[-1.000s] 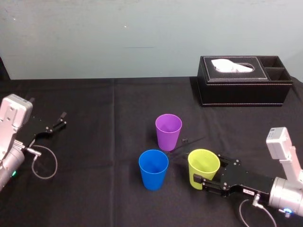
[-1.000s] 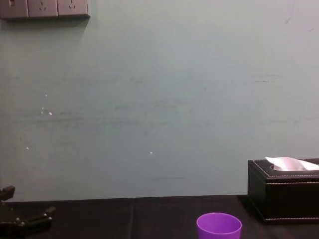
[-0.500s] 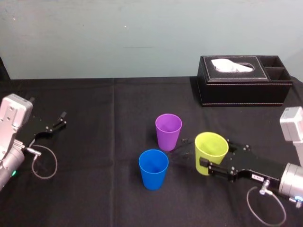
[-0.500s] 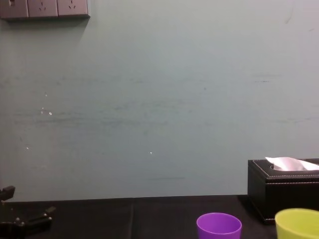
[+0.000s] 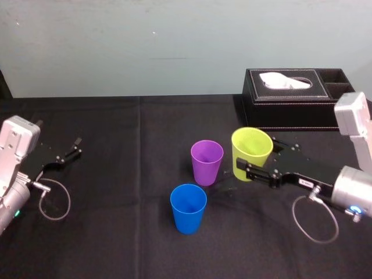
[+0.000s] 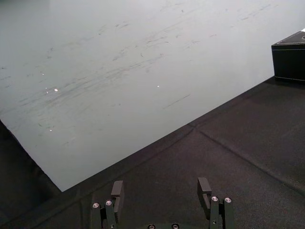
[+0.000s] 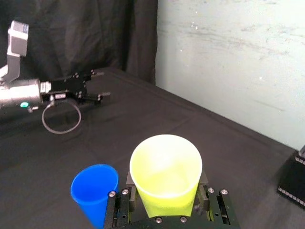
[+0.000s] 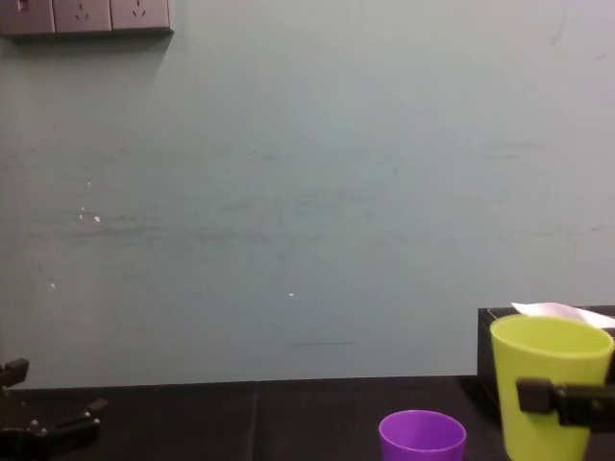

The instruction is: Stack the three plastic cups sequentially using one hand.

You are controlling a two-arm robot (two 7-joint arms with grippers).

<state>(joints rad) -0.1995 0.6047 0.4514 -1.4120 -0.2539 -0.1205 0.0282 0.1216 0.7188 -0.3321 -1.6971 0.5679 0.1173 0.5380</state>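
Three cups in all, one of each colour. The right gripper (image 5: 254,158) is clamped on the yellow-green cup (image 5: 251,152), holding it upright just right of the purple cup (image 5: 207,161), its rim higher than the purple one's. The blue cup (image 5: 188,207) stands alone nearer the robot. Both rest on the black table (image 5: 116,174). One tissue box (image 5: 299,99) sits back right. The left gripper (image 5: 75,146) lies parked far left, fingers apart.

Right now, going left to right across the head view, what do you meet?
left end effector → blue cup → purple cup → yellow-green cup, gripped by the right end effector
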